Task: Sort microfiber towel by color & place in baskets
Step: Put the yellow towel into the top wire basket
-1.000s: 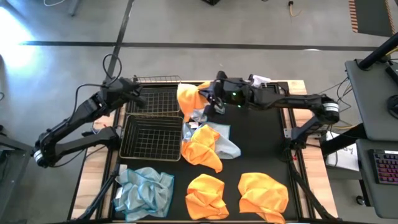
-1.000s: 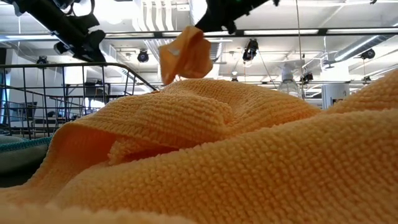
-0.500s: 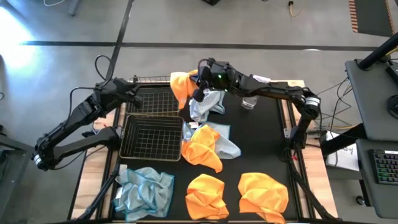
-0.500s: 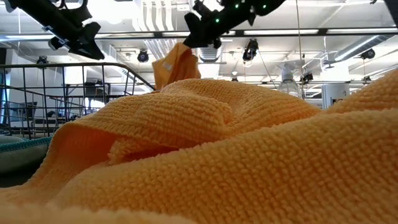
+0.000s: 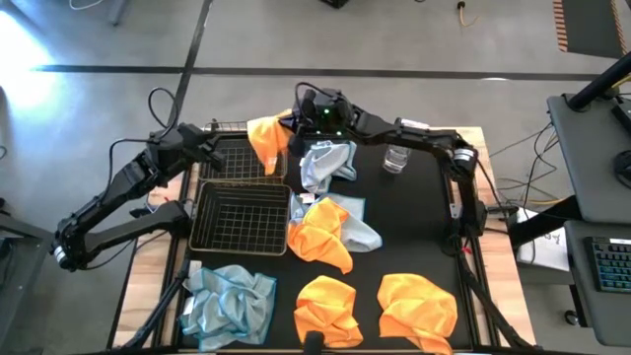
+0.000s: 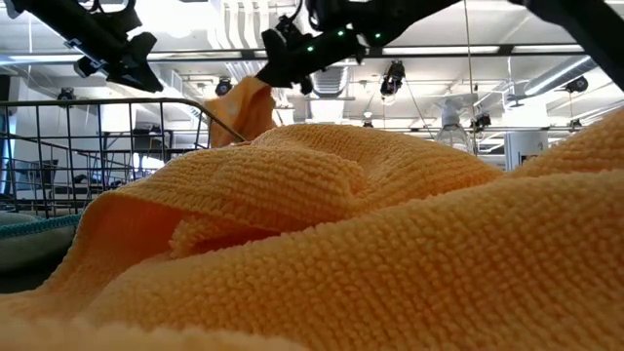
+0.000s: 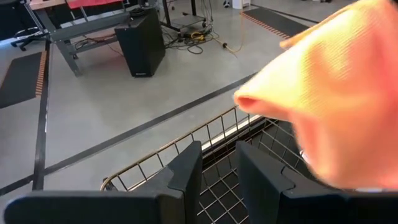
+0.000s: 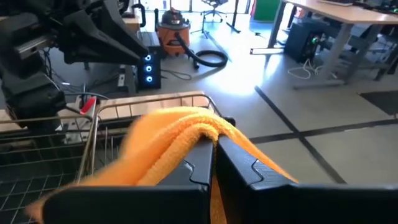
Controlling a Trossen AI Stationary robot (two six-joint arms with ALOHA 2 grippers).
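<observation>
Right gripper [image 5: 286,126] clamped tight on an orange towel [image 5: 264,142], which hangs below the fingers over the far basket [image 5: 237,158], right edge. Left gripper [image 5: 219,156] waits above that basket, fingers slightly apart, holding nothing.

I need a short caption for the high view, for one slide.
Right gripper carries an orange towel over the far wire basket; left gripper waits beside.

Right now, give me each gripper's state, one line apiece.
Left gripper: slightly open, holding nothing, above the far basket.
Right gripper: shut on an orange towel, carrying it over that basket.
</observation>
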